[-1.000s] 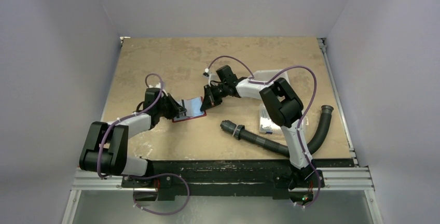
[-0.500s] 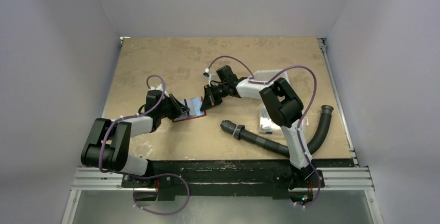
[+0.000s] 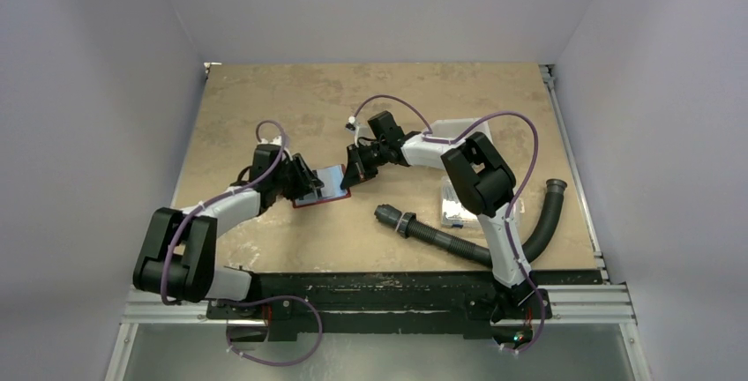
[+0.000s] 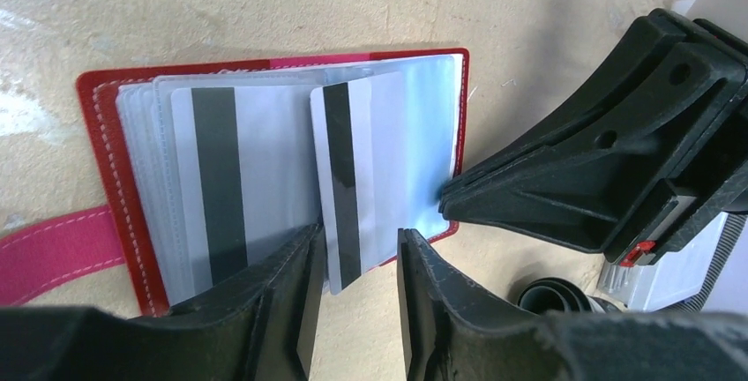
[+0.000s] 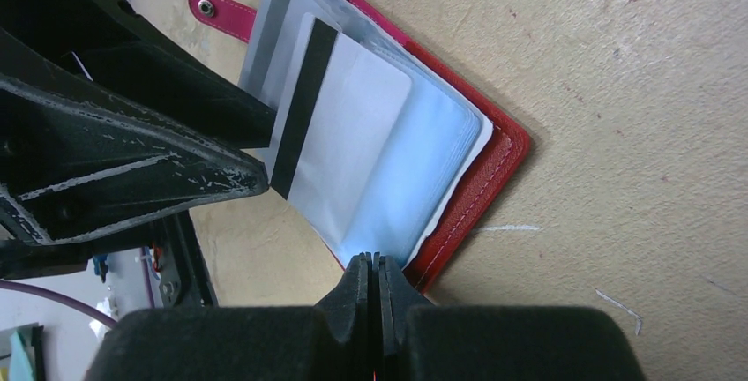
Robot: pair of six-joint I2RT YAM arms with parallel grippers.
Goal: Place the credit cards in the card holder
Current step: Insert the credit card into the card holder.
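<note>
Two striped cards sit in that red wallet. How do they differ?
The straight card lies square with the card holder; the tilted card sits askew. The tilted card's end juts past the holder's edge between the left tool's open fingers; the straight card's end is hidden behind one finger. Both show pale backs with black stripes.

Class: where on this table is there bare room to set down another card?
Bare: the far strip of the table, beyond the left claw and right claw, and the near patch between wallet and front edge, left of the hose. Crowded: the middle, where both claws meet at the wallet; the right, with hose and clear box.
</note>
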